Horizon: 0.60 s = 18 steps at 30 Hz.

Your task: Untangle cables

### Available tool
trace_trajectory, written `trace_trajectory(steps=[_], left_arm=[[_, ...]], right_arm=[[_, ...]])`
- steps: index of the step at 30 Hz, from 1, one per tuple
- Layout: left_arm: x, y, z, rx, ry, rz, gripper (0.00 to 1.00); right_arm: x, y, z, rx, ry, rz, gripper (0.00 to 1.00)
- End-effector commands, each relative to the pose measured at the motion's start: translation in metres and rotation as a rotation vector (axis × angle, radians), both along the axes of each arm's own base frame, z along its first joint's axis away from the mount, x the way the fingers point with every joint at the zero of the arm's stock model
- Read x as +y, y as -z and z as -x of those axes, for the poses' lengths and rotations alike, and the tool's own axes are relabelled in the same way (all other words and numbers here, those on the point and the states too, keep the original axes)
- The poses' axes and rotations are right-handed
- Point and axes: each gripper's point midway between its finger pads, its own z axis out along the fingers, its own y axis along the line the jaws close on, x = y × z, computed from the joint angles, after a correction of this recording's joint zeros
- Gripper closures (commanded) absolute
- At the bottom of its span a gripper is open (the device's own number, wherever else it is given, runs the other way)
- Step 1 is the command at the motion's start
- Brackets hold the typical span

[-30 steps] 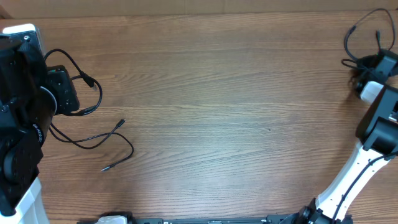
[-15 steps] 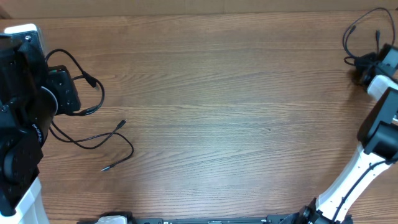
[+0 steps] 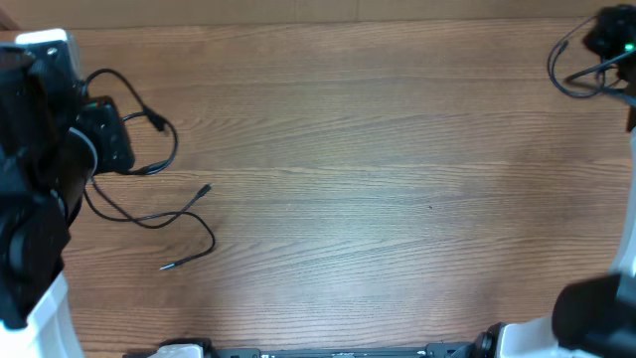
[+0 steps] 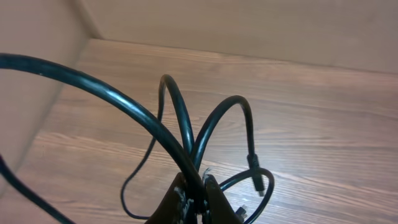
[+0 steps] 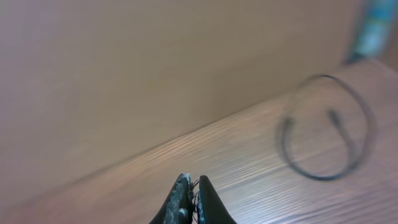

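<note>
Overhead cam looks straight down from high up on the whole surface [image 3: 348, 179], arms at L & R edges. L wrist cam sits just behind the left end effector [image 4: 196, 198], raised well up, facing along the surface to the back wall [image 4: 249, 25]; it shares the left cables [image 4: 180, 118] w/ overhead. R wrist cam, mounted likewise behind the right end effector [image 5: 189, 190], is blurred, faces the wall, and shares the right cable loop [image 5: 323, 124] w/ overhead.

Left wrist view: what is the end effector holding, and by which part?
The left end effector is shut on a black cable, pinching its cord where the loops meet, not a plug.
</note>
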Motion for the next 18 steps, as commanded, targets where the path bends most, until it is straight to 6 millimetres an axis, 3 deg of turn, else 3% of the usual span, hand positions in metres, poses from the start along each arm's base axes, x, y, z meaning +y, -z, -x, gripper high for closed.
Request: trace_trajectory(steps=[1,6,10,14,18], left_arm=[[-0.031,0.021,-0.038,0.061,0.155,0.106,0.96],[-0.067,0.06,-0.106,0.132,0.288,0.206,0.96],[-0.136,0.091,-0.147,0.18,0.512,0.345,0.96],[-0.2,0.127,-0.146,0.309,0.676,0.441,0.96],[-0.241,0.157,-0.13,0.425,0.746,0.418,0.96]], right_arm=[[0.062,-0.033,0.024,-0.033,-0.174,0.092,0.96],[0.105,-0.064,0.061,-0.068,-0.253,0.099,0.96],[0.119,-0.08,0.079,-0.097,-0.277,0.107,0.96],[0.12,-0.084,0.087,-0.101,-0.277,0.108,0.96],[0.12,-0.08,0.088,-0.084,-0.278,0.103,0.92]])
